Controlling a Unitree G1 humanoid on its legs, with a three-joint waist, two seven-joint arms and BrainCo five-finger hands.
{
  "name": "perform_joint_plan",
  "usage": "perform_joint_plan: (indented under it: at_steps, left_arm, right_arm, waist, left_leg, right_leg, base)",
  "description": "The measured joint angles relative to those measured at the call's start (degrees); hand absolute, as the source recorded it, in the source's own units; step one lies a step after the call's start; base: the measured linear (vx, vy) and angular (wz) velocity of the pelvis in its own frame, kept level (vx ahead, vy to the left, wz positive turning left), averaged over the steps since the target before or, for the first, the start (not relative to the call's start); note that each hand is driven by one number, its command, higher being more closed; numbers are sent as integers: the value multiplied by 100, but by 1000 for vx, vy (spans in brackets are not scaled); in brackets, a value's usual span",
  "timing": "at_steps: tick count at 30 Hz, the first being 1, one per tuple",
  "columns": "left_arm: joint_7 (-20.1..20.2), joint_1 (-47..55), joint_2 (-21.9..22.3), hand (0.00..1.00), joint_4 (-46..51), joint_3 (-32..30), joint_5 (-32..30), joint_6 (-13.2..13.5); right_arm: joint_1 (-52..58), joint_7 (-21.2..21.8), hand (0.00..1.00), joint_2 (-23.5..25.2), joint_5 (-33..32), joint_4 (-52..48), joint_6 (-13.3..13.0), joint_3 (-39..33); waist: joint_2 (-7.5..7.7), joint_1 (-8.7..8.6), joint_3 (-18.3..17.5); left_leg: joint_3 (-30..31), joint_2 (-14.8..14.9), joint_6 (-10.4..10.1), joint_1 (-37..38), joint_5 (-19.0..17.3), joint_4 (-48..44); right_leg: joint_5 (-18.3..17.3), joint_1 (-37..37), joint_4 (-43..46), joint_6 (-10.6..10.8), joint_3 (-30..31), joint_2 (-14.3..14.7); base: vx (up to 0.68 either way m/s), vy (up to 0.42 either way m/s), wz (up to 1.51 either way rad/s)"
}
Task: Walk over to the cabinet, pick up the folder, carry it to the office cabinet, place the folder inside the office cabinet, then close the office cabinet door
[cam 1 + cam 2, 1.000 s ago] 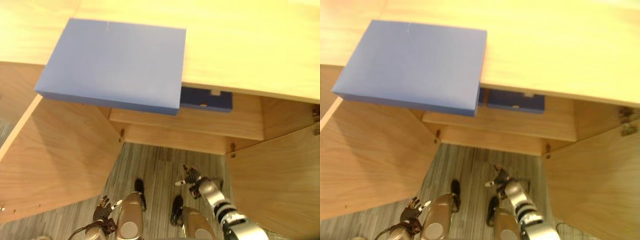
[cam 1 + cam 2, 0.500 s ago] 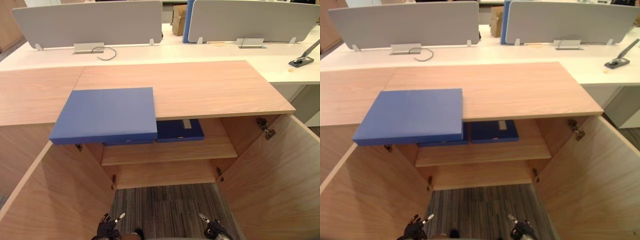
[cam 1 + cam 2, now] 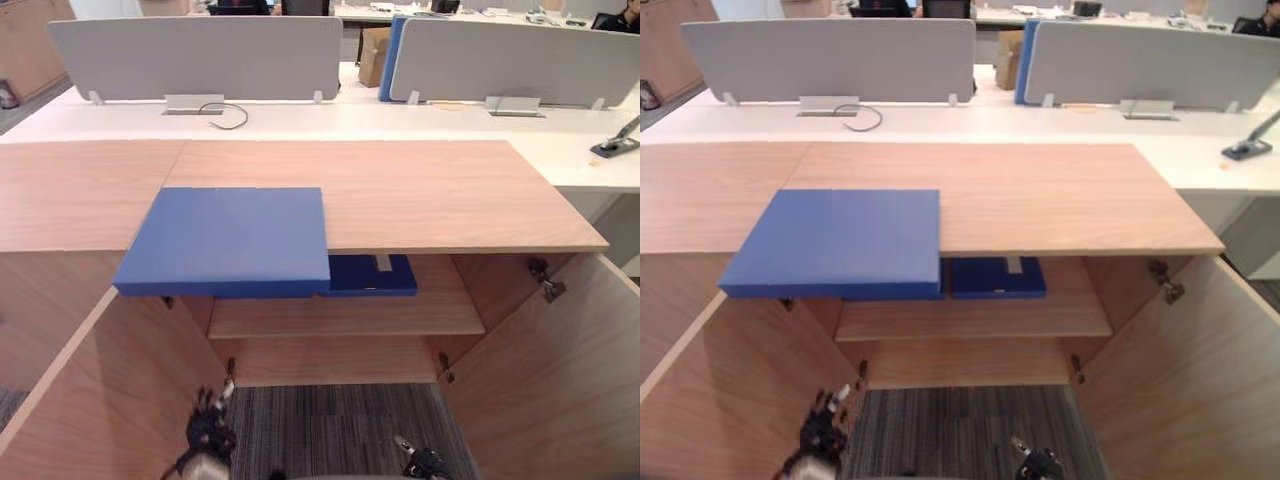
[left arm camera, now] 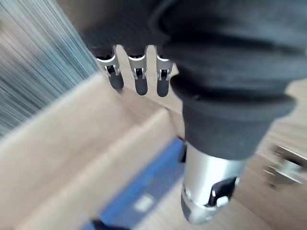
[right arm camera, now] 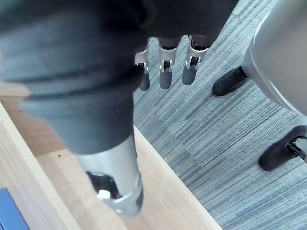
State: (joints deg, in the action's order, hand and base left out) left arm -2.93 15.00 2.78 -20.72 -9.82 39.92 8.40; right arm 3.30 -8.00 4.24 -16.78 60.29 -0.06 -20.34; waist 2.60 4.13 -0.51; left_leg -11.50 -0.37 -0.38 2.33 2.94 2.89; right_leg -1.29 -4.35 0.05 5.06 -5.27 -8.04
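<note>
A large blue folder (image 3: 230, 240) lies flat on the wooden cabinet top (image 3: 440, 195), its front edge overhanging the open cabinet. A second blue folder (image 3: 372, 275) lies on the inner shelf (image 3: 340, 315) and also shows as the blue folder (image 4: 144, 191) past my left hand. My left hand (image 3: 207, 432) is low by the open left door (image 3: 100, 400), fingers (image 4: 138, 79) relaxed, holding nothing. My right hand (image 3: 425, 463) hangs low over the carpet, its fingers (image 5: 165, 67) loose and empty. Both hands are well below the folder.
The right door (image 3: 560, 370) also stands open. Behind the cabinet is a white desk (image 3: 330, 115) with two grey divider screens (image 3: 200, 55), a cable, a cardboard box (image 3: 374, 55) and a dark tool at the far right. Striped grey carpet (image 3: 330, 430) lies before the cabinet.
The camera has tilted up from the floor to the whole cabinet. My left hand has risen a little beside the left door. The folder lies as before.
</note>
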Motion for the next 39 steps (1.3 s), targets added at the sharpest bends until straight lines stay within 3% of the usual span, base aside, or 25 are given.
perform_joint_plan:
  at_steps: [3,8,14,20,26,29,34,37,39]
  left_arm:
    - [-52,245,24,0,1610,290,96,16]
    - [-274,301,37,0,2897,32,-135,116]
    - [-1035,401,55,0,4265,-346,-1649,239]
    - [-1770,465,69,0,5072,-730,-2843,327]
    - [-2019,614,107,0,5220,-967,-3169,322]
    - [-2183,637,112,0,5377,-965,-3650,258]
    - [-2789,603,-39,0,5928,-451,-6064,97]
    - [-3029,370,-658,0,6092,22,-7225,98]
    - [-3059,187,-1115,0,6084,318,-7647,108]
  right_arm:
    - [74,7,0,-65,111,23,64,421]
    - [96,44,0,-71,226,81,82,468]
    - [91,75,0,-88,213,243,63,394]
    - [71,75,0,-49,-15,243,37,343]
    - [40,71,0,37,-65,257,68,170]
    - [38,70,0,37,-132,260,72,177]
    - [39,5,0,36,-225,310,58,186]
    - [9,-9,0,32,-127,435,-5,155]
    - [-48,-9,0,24,11,574,-16,115]
  waist:
    - [-20,9,-80]
    - [-48,10,-181]
    - [-23,148,-228]
    - [9,185,-202]
    - [135,227,-150]
    - [173,239,-129]
    - [221,256,-110]
    - [250,261,-153]
    - [277,254,-140]
  left_leg:
    - [97,-46,22,171,-6,73]
    - [276,-23,4,185,-42,76]
    - [857,-23,13,189,9,232]
    - [1241,-69,14,156,152,238]
    - [1491,-202,36,23,306,240]
    - [1547,-223,45,-26,363,239]
    - [1559,-281,64,-50,380,238]
    - [1586,-286,57,-237,383,236]
    - [1601,-280,46,-269,391,232]
  right_leg:
    - [19,-162,65,30,-133,-54]
    - [18,-224,168,29,-417,-60]
    - [16,-336,126,30,-804,27]
    - [1,-494,59,41,-1166,29]
    - [-140,-490,74,72,-1437,-74]
    - [-153,-465,81,86,-1505,-91]
    - [-197,-448,87,97,-1504,-141]
    - [-207,-282,49,114,-1485,-130]
    - [-187,-255,24,86,-1465,-106]
  base:
    - [16,45,15]
    - [-25,3,18]
    - [-19,-56,24]
    - [-34,-30,30]
    - [-57,10,24]
    - [-49,28,15]
    - [-32,33,2]
    - [-5,8,1]
    - [12,0,-3]
